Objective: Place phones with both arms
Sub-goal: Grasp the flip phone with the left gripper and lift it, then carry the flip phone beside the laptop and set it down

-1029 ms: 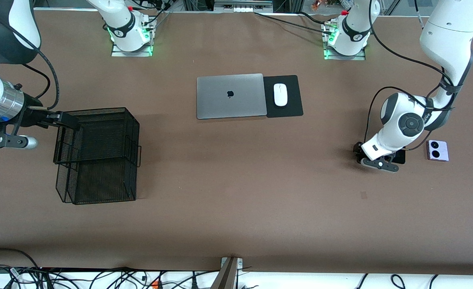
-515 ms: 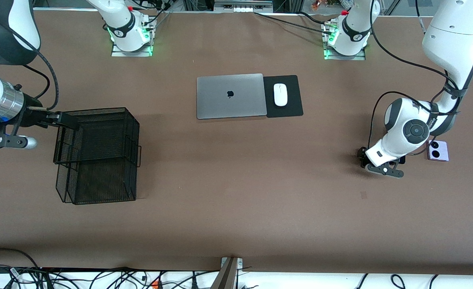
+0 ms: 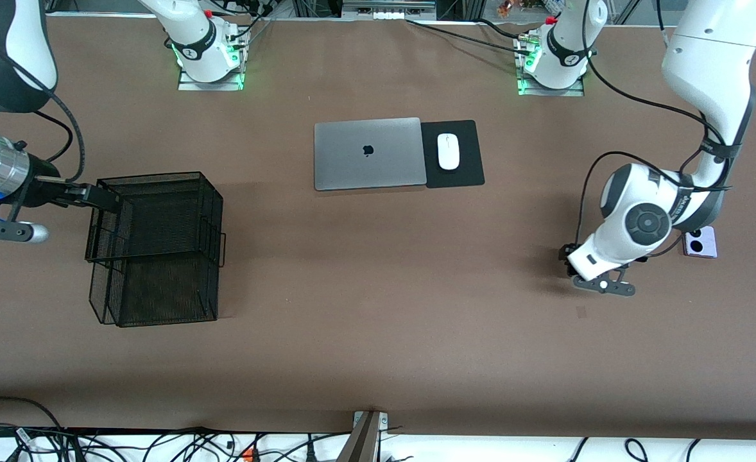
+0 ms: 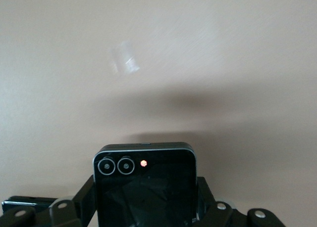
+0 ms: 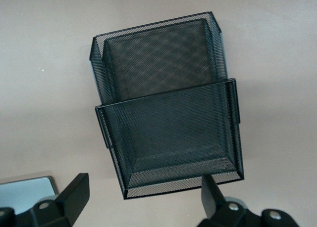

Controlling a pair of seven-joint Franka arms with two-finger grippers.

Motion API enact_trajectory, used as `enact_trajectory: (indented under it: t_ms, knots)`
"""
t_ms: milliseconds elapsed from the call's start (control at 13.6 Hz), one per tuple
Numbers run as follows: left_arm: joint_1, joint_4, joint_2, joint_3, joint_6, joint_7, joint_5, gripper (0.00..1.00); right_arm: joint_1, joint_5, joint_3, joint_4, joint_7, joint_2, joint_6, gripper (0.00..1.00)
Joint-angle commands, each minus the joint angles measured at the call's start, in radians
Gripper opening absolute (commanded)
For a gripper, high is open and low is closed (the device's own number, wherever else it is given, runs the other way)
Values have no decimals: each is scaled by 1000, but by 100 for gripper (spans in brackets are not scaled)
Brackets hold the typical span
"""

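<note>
My left gripper (image 3: 568,259) is shut on the square black folded phone (image 4: 144,187) and holds it a little above the bare table near the left arm's end. In the left wrist view the phone's two camera rings and a red dot show between my fingers (image 4: 85,197). The lavender phone (image 3: 701,243) lies on the table beside the left arm, partly covered by it. The longer black slab is mostly hidden. My right gripper (image 3: 110,200) is open and empty high above the black mesh basket (image 3: 160,247); the right wrist view shows the basket (image 5: 168,123) past my gripper (image 5: 143,197).
A closed silver laptop (image 3: 369,153) lies mid-table, farther from the front camera, with a white mouse (image 3: 447,151) on a black pad (image 3: 468,168) beside it. The mesh basket has two stepped tiers.
The left arm has risen and swung a little toward the table's middle with the black phone in its grip. The right gripper has drawn back slightly from the basket.
</note>
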Motion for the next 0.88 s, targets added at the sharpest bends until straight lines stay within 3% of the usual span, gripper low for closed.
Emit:
enact_trajectory:
  t_ms: [0,294,588,809]
  knots:
    - [-73,143,51,8,-101,-78,-26,5,-7,-6,3,1,4,-7,5,100]
    - [-203,308,137,8,-179,-246,-61,4,-7,-6,3,-1,6,0,25,100]
    - [-330,347,163,8,-176,-354,-124,4,-8,-6,2,1,-16,-9,15,100]
    - [-444,451,223,8,-176,-491,-124,4,-7,8,3,1,-14,-10,13,100]
